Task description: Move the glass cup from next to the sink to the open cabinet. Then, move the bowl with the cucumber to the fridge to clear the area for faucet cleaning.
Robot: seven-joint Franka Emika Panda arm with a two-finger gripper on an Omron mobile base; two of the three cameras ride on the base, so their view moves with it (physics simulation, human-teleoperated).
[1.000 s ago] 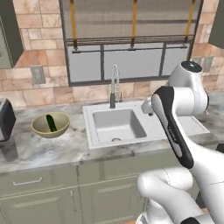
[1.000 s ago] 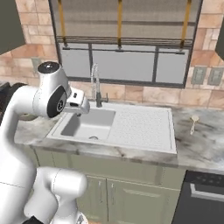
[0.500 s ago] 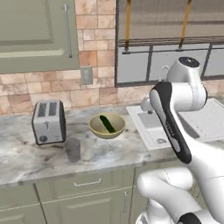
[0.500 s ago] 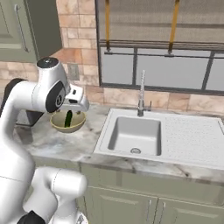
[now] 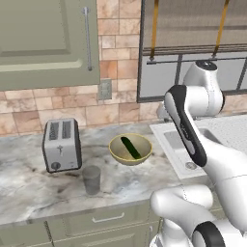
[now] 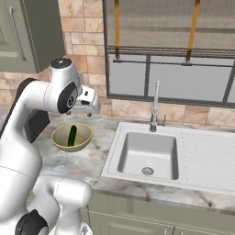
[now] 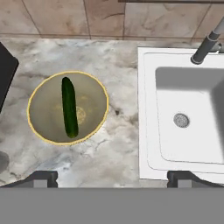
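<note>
Glass cup [image 5: 91, 179] on marble counter [image 5: 29, 188] (near toaster [image 5: 61, 144])

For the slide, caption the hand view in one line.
Open jaws above the counter: cucumber lying in the bowl, sink beside it.

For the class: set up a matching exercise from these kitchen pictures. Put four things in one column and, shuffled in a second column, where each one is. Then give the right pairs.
Things:
1. cucumber
2. glass cup
3. toaster
4. faucet

Places:
A. at the back rim of the sink
B. on the counter in front of the toaster
C. inside the bowl
D. against the brick wall, under the closed cabinet

Pairs: 1-C, 2-B, 3-D, 4-A
</note>
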